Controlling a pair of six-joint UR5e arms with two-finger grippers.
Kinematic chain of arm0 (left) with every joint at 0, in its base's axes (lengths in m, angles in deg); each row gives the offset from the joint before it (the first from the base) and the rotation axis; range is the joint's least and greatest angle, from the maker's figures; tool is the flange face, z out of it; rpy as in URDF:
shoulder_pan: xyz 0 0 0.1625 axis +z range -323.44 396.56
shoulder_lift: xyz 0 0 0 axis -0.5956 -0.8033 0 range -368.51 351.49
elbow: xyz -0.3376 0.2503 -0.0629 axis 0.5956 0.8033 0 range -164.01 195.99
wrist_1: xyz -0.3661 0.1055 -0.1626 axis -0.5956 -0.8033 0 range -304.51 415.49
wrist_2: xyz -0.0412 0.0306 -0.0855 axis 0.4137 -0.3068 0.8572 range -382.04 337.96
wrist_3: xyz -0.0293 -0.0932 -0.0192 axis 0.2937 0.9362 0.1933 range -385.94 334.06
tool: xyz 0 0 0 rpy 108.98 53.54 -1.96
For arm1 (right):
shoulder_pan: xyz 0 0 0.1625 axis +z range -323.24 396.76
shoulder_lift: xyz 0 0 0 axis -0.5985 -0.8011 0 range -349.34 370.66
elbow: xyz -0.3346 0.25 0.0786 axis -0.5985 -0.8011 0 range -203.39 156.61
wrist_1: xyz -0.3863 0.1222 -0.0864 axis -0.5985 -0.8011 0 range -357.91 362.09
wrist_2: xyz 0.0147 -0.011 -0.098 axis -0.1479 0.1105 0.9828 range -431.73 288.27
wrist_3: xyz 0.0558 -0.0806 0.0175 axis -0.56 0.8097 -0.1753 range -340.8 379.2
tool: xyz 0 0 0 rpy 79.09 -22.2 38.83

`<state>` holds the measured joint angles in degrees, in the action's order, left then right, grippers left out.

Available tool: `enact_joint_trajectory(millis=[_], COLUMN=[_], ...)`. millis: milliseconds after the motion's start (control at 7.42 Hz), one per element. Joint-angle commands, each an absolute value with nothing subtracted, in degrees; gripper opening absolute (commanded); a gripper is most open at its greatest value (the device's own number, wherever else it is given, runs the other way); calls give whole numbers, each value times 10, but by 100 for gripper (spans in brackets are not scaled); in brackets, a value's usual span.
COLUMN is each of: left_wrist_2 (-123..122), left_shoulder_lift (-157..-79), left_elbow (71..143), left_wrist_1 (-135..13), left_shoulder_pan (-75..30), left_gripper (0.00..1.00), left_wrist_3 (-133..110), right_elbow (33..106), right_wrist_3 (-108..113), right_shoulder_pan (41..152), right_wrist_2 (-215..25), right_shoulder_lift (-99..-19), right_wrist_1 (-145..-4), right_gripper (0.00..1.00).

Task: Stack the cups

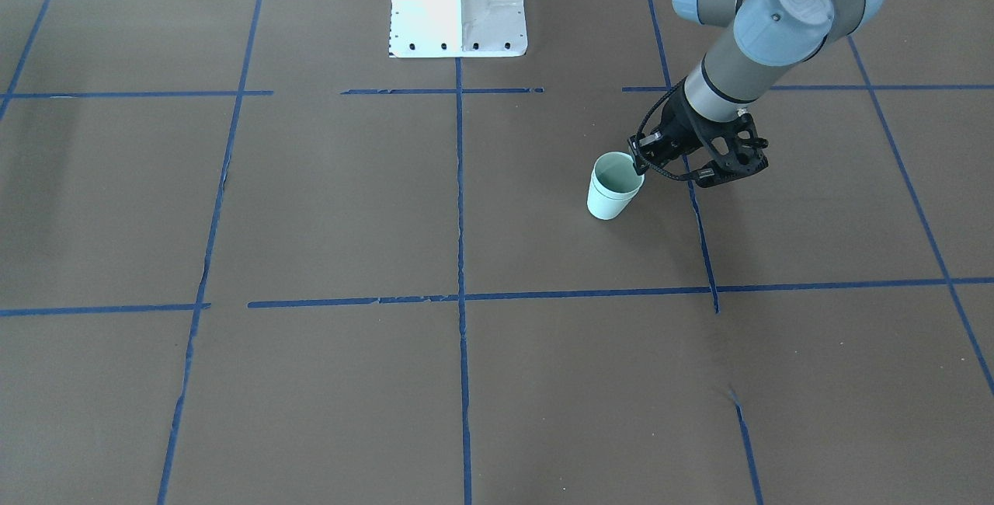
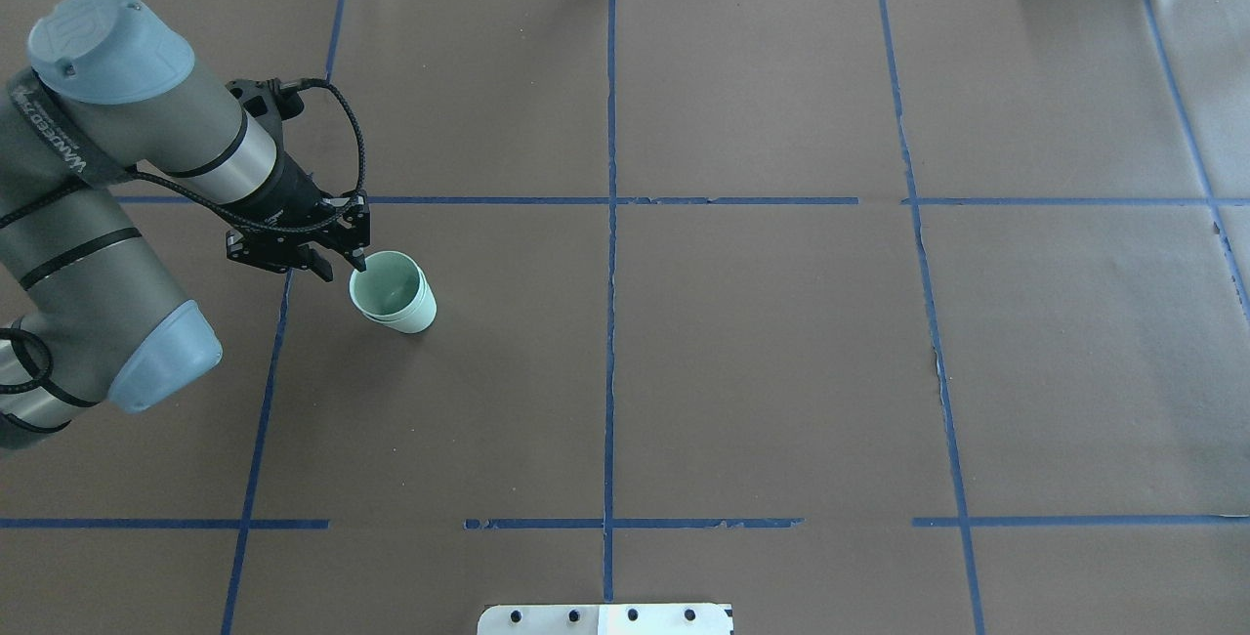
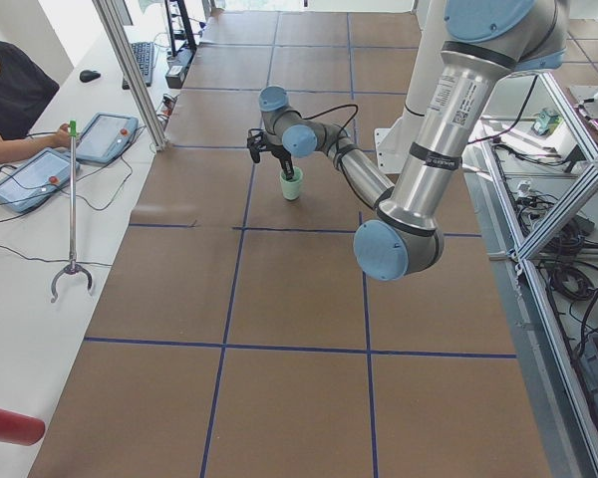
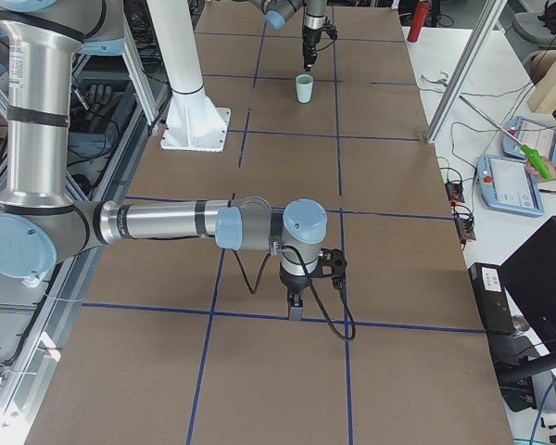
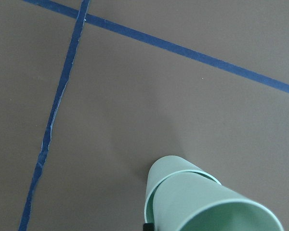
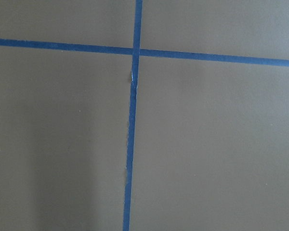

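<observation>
The two mint-green cups (image 1: 615,186) stand nested one inside the other on the brown table, on the robot's left side; they also show in the overhead view (image 2: 394,291) and the left wrist view (image 5: 207,202). My left gripper (image 1: 640,161) comes down on the near rim of the upper cup (image 2: 356,262) and is opening to let go of it. My right gripper (image 4: 295,313) points down well above the table far from the cups. It shows only in the right side view, so I cannot tell whether it is open or shut. The right wrist view shows only table and tape.
Blue tape lines (image 2: 611,225) divide the table into squares. The white robot base (image 1: 458,0) stands at the table's edge. An operator with tablets (image 3: 40,174) and a grabber stick (image 3: 72,209) are on a side bench.
</observation>
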<state>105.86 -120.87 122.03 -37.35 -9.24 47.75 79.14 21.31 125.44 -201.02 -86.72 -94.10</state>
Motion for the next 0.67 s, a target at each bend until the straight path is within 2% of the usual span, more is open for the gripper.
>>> enact_joint_trajectory(millis=[0,404,539], left_wrist_2=[1058,1057,1058], left_shoulder_lift=[-1206,-1200,-1199], left_elbow=[1230,1251,1255], left_wrist_1=[-382,-374,-358], left_shoulder_pan=[-93,-119,-171], left_gripper=[100,100,100], left_wrist_3=[475,450,373], right_elbow=[792,792,792], right_wrist_3=[213,213,213], right_shoulder_pan=[1254,1254,1254], right_wrist_2=[-2010,-2010,-2010], right_shoulder_lift=[-867,-867,-867], right_wrist_1=[-941,-941,-941], right_gripper=[100,100,100])
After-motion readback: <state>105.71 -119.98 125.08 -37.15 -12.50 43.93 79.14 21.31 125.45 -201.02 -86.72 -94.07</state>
